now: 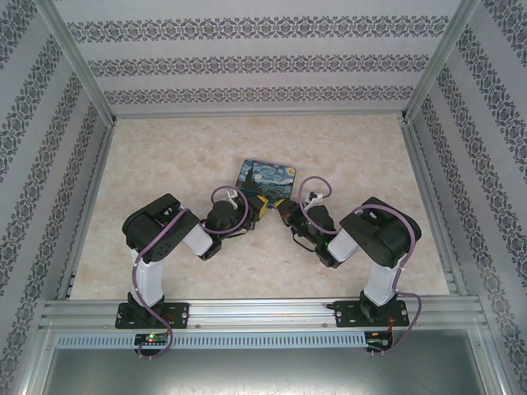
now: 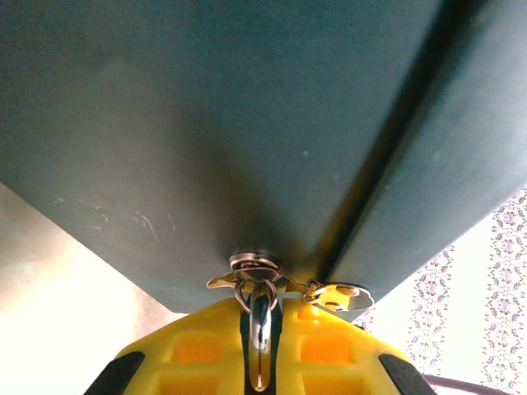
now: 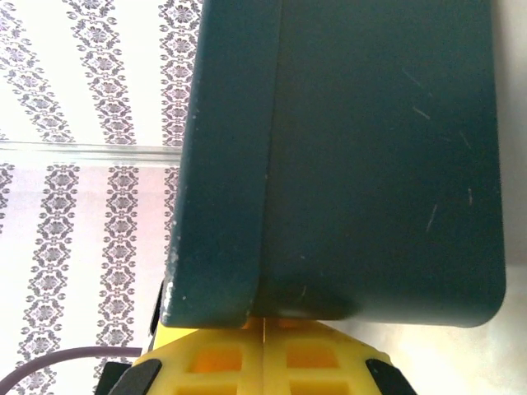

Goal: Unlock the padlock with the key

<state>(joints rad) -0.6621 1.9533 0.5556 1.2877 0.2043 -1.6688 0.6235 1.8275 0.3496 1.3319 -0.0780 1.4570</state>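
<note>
Left gripper (image 2: pixel 260 317) is pinched on the silvery end of the padlock (image 2: pixel 260 350), which sits at the tin's (image 2: pixel 247 123) edge just under a small metal hasp (image 2: pixel 252 265), with what looks like the key (image 2: pixel 342 295) on a ring beside it. Right gripper (image 3: pixel 263 346) has its fingers pressed flat together, nothing seen between them, tips just below the tin's corner. Best handling, as judged: left steadies the lock while right takes the key by its head and aligns it before pushing (keyway not seen). No legible brand or writing.
</note>
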